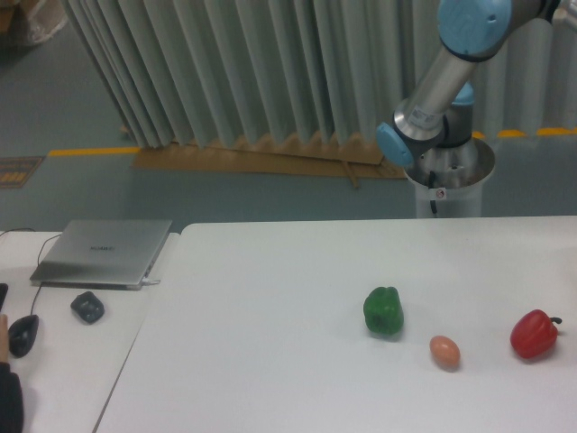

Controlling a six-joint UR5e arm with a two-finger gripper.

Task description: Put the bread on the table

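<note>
Green pepper (383, 311), egg (444, 351), red pepper (534, 334) on table (270, 361).

Bare table (270, 298) left of green pepper (383, 311), egg (444, 352), red pepper (533, 334).
</note>
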